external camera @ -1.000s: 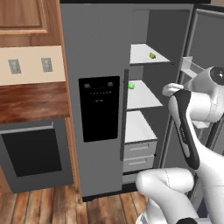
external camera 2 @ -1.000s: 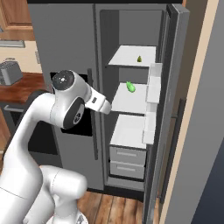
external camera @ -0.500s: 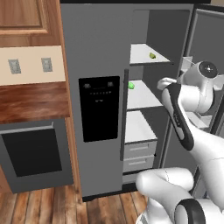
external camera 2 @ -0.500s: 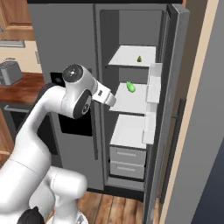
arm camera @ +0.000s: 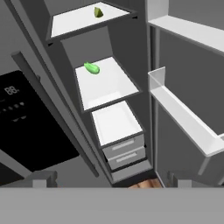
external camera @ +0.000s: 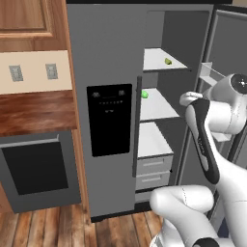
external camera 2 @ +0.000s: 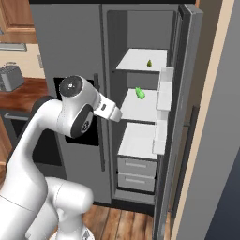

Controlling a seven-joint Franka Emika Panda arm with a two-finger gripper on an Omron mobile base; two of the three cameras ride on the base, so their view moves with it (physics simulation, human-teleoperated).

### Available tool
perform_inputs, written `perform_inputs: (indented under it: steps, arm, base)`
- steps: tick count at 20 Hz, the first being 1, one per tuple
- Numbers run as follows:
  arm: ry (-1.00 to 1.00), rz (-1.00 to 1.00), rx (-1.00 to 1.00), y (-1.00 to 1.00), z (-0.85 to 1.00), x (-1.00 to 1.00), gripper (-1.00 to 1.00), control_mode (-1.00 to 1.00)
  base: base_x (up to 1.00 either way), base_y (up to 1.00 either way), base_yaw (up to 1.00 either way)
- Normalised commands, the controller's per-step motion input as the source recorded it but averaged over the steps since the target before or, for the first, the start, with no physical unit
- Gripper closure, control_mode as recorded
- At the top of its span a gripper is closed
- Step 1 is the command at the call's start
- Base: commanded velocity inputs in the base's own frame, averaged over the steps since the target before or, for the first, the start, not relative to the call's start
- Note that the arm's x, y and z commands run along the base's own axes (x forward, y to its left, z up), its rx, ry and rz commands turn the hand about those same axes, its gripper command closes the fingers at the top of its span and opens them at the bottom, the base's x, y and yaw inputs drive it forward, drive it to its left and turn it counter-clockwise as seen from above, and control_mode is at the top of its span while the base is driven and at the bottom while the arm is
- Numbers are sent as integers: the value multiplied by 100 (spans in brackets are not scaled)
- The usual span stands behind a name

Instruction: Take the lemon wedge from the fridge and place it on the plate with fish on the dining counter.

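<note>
Arm swung toward the open fridge, lemon wedge not yet reached.
The lemon wedge [arm camera: 98, 12] sat on the fridge's [external camera: 108, 58] top shelf, 1 shelf above the green fruit [arm camera: 91, 68]; the gripper [arm camera: 111, 179], jaws apart and empty, had advanced toward the fridge opening.

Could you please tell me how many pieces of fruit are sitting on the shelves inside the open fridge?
2: the lemon wedge on the top shelf and a brighter green fruit on the middle shelf. The closed drawers may hide more.

even, flat rendered light, soft shadows inside the fridge [external camera: 116, 120]; low-resolution pictures, slightly blurred, no glare.
</note>
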Motion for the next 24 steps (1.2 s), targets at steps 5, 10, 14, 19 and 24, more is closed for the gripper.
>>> perform_inputs:
  steps: [5,10,14,19,24]
  arm:
    - [0,0,0,1,0,-2,-100,-100]
    - [0,0,0,0,0,0,-100,-100]
    - [0,0,0,0,0,0,-100,-100]
    - [0,1,0,-11,0,0,-100,100]
    - [0,0,0,0,0,0,-100,100]
  base:
    - [0,0,0]
    - [0,0,0]
    - [0,0,0]
    - [3,-10,2]
    - [21,-5,0]
